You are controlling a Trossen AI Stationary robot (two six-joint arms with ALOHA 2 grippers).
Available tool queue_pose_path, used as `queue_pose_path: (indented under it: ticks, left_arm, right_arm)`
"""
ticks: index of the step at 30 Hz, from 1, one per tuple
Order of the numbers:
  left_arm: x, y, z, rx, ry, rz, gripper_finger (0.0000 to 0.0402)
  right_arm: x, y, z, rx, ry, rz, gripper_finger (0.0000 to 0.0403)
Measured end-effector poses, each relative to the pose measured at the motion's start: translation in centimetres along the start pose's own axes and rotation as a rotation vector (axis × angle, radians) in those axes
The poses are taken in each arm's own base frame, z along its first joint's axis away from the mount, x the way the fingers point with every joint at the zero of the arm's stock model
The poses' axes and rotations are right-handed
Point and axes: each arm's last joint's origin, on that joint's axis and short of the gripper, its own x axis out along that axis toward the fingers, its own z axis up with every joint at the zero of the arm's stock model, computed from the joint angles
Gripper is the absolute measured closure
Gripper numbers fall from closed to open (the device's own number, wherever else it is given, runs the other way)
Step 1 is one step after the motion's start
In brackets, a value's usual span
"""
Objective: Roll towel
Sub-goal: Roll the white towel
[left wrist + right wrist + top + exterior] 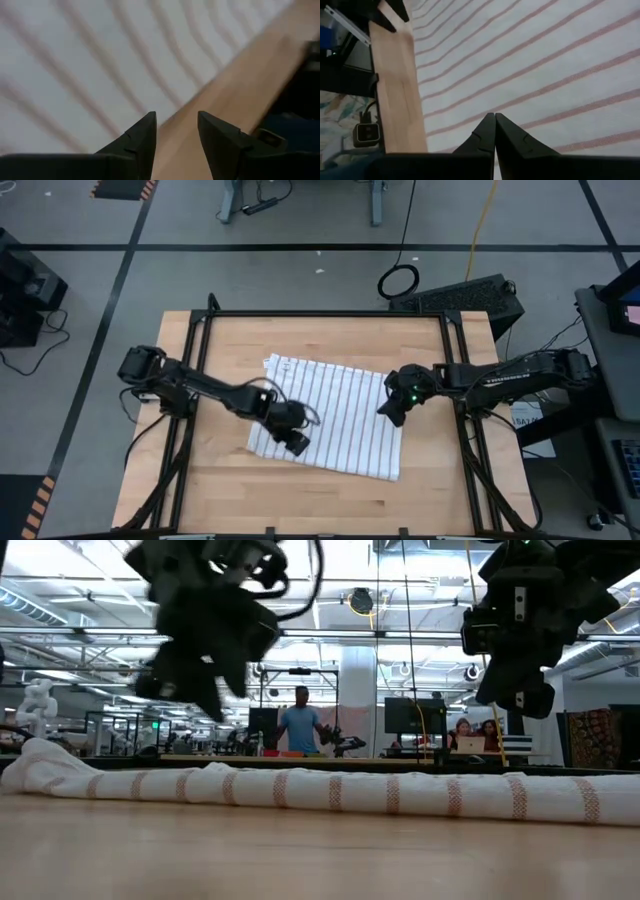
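Towel (335,420), white with narrow dark parallel stripes, lies spread flat near the middle of the wooden table (210,500), turned at a slight angle to the table's edges, with a small white tag at its far left corner. In the low view the cloth (330,790) shows as a long, low band across the tabletop, its left end bunched a little higher than the rest. The left gripper (296,442) hangs over the towel's near edge, close to the near left corner; seen from the left wrist, its two dark fingers (142,137) stand partly apart with a clear gap between them, nothing in it, and they point down at the line where the striped cloth meets bare wood. From table height this gripper (195,680) is clear of the cloth, not touching it. The right gripper (392,412) sits above the towel's right edge, near the far right corner; the right wrist view shows its fingers (485,132) pressed together into a single point, holding nothing, aimed at the striped surface (530,65). At table level it too (520,690) hangs above the cloth with open air beneath. Beyond the table, people show in the room behind, one standing (300,725) and others seated at a desk (475,735).
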Motion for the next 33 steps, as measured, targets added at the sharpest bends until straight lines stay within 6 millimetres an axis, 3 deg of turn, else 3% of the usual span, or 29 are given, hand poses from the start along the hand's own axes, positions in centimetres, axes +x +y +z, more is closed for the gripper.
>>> queue_pose_path:
  ticks: [6, 11, 19, 26, 33]
  left_arm:
    - [0.5, -0.4, -4.8, -0.126, -0.030, 0.173, 0.0269]
    - [0.6, -0.3, -6.6, -0.227, -0.068, 0.244, 0.0284]
    - [0.2, 0.7, -7.3, -0.220, -0.070, 0.367, 0.0314]
    - [-0.2, 1.5, -8.0, -0.202, -0.071, 0.465, 0.0365]
    - [1.3, 4.5, -8.8, -0.262, -0.019, 0.470, 0.0396]
  right_arm:
    - [0.1, 0.0, -0.2, -0.011, 0.012, -0.006, 0.0403]
    - [0.2, 0.0, -0.1, -0.058, 0.010, -0.010, 0.0403]
    - [0.4, -0.1, -0.1, -0.058, 0.014, -0.014, 0.0403]
    - [0.4, -0.1, -0.1, -0.058, 0.013, -0.013, 0.0403]
    - [0.4, -0.1, -0.1, -0.057, -0.008, -0.036, 0.0403]
